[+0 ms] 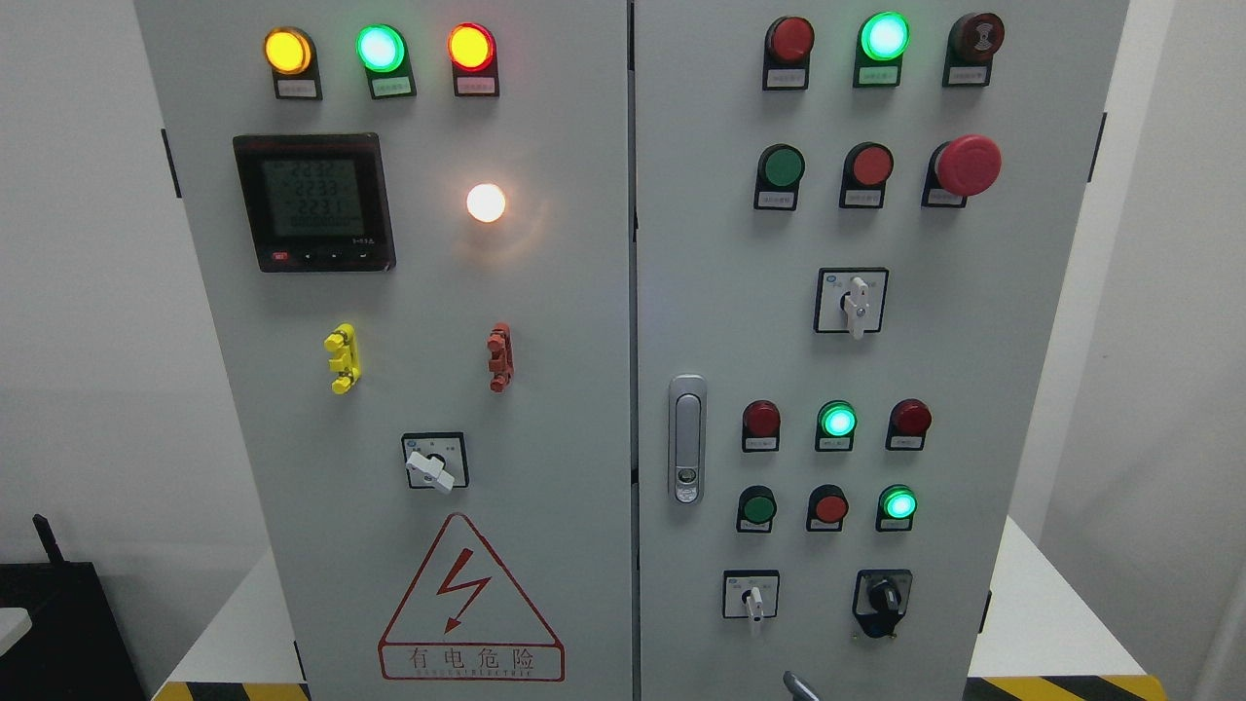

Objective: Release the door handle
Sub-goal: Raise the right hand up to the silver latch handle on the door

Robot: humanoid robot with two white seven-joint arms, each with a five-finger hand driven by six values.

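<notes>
Grey electrical cabinet (584, 292) filling the view, split by a vertical seam into a left door (428, 604) and a right door (973, 389), both shut. On the left door, low down, a red warning triangle (470, 599) with a lightning bolt and the words "有电危险"; smaller print beneath too fine to read. Higher up, a black digital meter (313, 202) with rows of digits starting "22", otherwise blurred.

Silver door handle (687, 438) upright at the left edge of the right door, just beside the seam, flush in its recess, nothing touching it.

Red mushroom stop button (968, 165) at upper right. Lit yellow, green and red lamps (380, 48) along the top left, a white lamp (486, 202) glowing below. Label plates under every lamp and button too small to read. Yellow clip (342, 358) and red clip (499, 357) mid-door.

At the bottom edge, well below the handle, a grey tip (798, 686), perhaps part of a hand; cannot tell which side, nor whether apart or together.
</notes>
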